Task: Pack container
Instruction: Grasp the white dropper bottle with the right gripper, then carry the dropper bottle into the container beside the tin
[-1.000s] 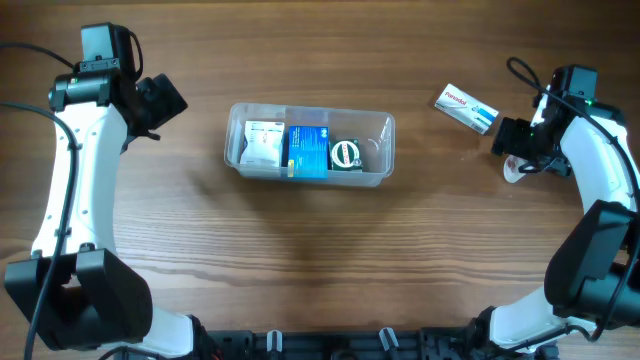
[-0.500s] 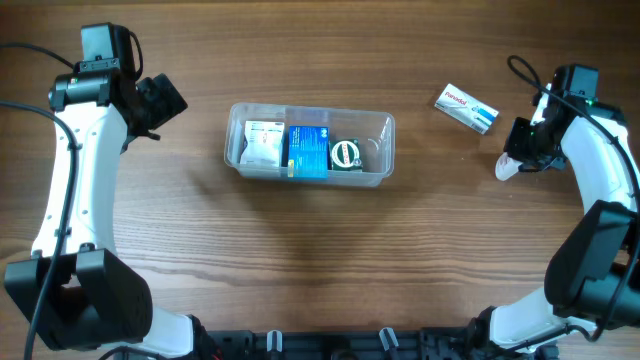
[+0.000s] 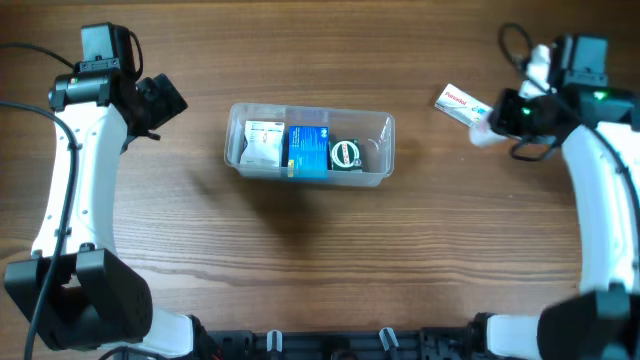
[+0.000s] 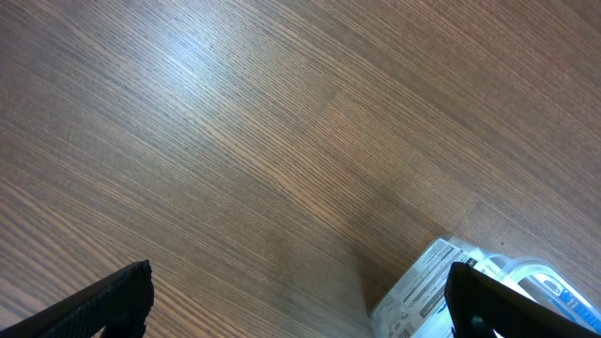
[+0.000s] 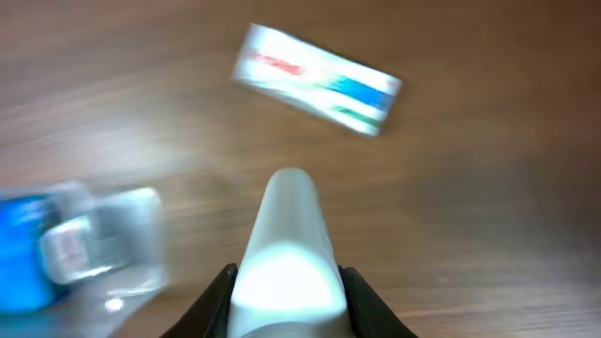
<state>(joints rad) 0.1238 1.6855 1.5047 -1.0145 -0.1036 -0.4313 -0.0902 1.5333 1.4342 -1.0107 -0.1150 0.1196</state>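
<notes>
The clear plastic container (image 3: 376,128) lies at the table's middle, holding a white box (image 3: 263,143), a blue box (image 3: 308,150) and a round green-and-black item (image 3: 346,154). To its right, my right gripper (image 3: 497,121) is shut on a white tube (image 3: 480,137), lifted off the table. The right wrist view is blurred. It shows the white tube (image 5: 286,249) clamped between my right gripper's (image 5: 286,293) jaws, with the container (image 5: 113,239) at lower left. My left gripper (image 3: 160,100) stands open left of the container. The left wrist view shows this gripper (image 4: 300,310) empty, with the container's corner (image 4: 434,282) nearby.
A white, red and blue carton (image 3: 456,101) lies on the wood just left of my right gripper and shows as the carton (image 5: 317,78) in the right wrist view. A black cable (image 3: 515,40) loops above the right arm.
My right gripper closed on the white tube, lifted it and carried it up and left, beside the carton. The left arm has not moved.
</notes>
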